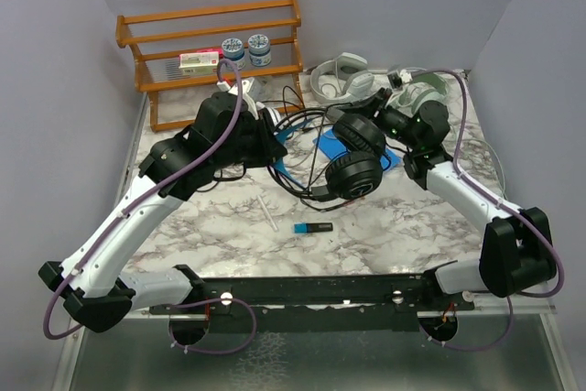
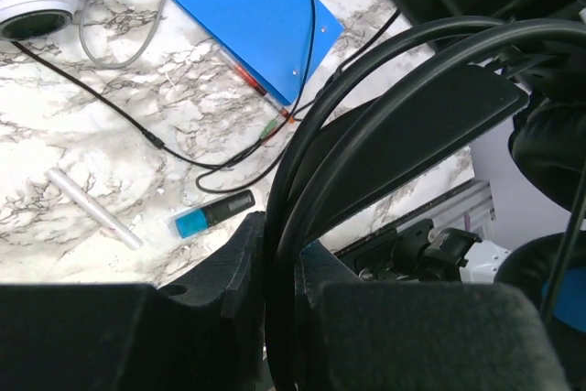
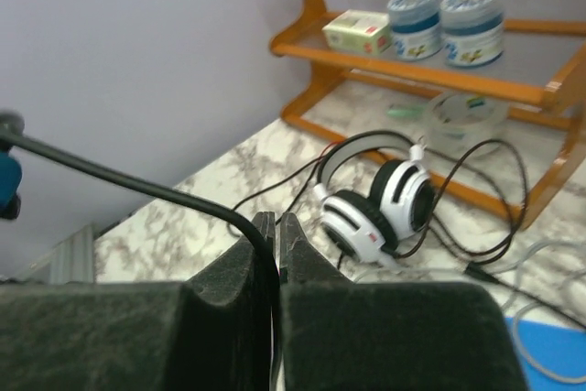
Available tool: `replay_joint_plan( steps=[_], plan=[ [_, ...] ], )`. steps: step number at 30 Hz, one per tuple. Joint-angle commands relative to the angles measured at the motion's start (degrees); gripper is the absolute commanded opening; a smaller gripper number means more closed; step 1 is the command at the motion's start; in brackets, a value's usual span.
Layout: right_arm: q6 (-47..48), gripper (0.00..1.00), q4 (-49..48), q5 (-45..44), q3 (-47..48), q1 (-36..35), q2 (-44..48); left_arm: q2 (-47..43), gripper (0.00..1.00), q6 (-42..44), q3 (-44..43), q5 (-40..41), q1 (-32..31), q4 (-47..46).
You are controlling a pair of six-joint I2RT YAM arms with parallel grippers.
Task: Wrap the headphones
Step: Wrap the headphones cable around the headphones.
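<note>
Over the marble counter [image 1: 211, 226], left tool [image 2: 282, 254] clamps the black headphones [image 1: 352, 174], right tool [image 3: 276, 226] pinches the cable [image 3: 137, 183] between them; wind it taut.

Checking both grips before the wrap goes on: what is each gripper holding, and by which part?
The left gripper clamps the black headphones by the headband; the right gripper pinches a thin black cable.

We are cataloguing, on the marble surface [image 1: 220, 226]: a wooden rack [image 1: 209, 12] holding two jars [image 1: 234, 48] and a small box [image 1: 199, 62]; a blue folder [image 2: 247, 16]; a white tube [image 2: 94, 210]; a blue-and-black marker [image 2: 212, 215].
</note>
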State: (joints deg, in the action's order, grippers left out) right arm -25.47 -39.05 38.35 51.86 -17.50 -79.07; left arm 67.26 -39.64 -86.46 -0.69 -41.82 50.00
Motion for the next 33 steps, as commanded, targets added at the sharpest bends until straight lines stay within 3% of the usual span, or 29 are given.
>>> replay_joint_plan(
  steps=[1, 9, 13, 17, 26, 33],
  plan=[
    [-3.12, 0.04, -3.60, 7.54, -4.48, 0.66, 1.66, -2.60, 0.00, -4.58, -3.49, 2.52, -0.74, -3.90],
    [-3.96, 0.05, -9.67, 9.49, -17.97, -7.94, 7.76, -1.16, 0.00, -9.78, -3.24, 6.11, -0.76, -9.96],
    [-5.42, 0.10, -13.69, 8.34, -22.60, -13.05, 9.69, 1.19, 0.00, -11.27, -3.83, 6.85, -0.73, -11.41],
    [-9.13, 0.11, -18.63, 7.87, -26.60, -14.73, 11.66, 1.73, 0.00, -12.51, -2.66, 9.18, -0.72, -14.06],
    [-16.39, 0.11, -22.40, 8.60, -31.66, -17.26, 18.47, 2.74, 0.00, -11.50, -2.64, 22.60, -0.72, -16.12],
    [-19.22, 0.15, -17.31, 9.47, -30.06, -19.21, 25.88, 3.87, 0.00, -11.63, 0.09, 34.48, -0.76, -16.16]
  ],
)
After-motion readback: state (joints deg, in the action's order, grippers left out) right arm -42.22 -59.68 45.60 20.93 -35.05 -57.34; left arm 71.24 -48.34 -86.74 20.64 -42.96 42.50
